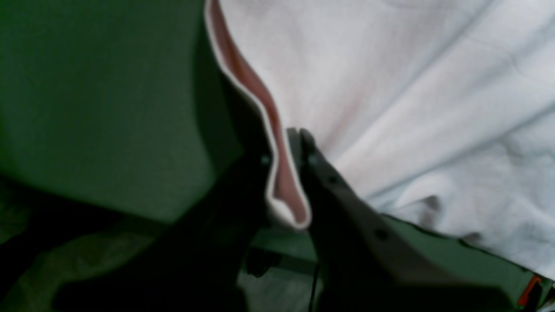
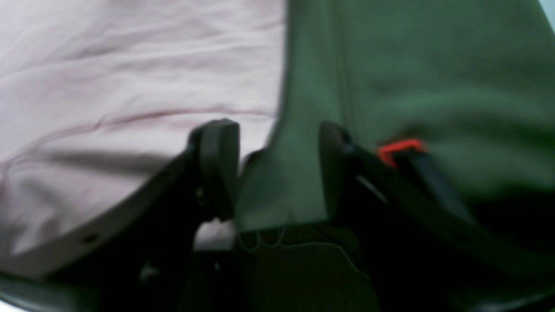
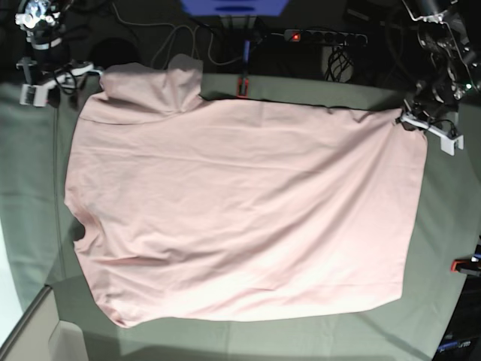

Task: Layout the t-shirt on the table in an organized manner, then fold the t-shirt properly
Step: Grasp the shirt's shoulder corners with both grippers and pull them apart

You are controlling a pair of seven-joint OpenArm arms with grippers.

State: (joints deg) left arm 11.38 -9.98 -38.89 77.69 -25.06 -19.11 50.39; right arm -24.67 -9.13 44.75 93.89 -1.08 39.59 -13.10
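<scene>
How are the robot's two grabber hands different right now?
The left gripper is pinched shut on the hem of the pale pink cotton t-shirt; the right gripper has its jaws spread apart and holds nothing. Between the left one's fingers sits a fold of pink cloth; between the right one's shows only the grey-green cloth-covered table, with the shirt's edge beside it. Both are dark and sit at far corners of the shirt.

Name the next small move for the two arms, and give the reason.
Probably close the right gripper: the left one pinches the t-shirt hem, while the right gripper is open, holding nothing, and the shirt lies spread on the table.
</scene>
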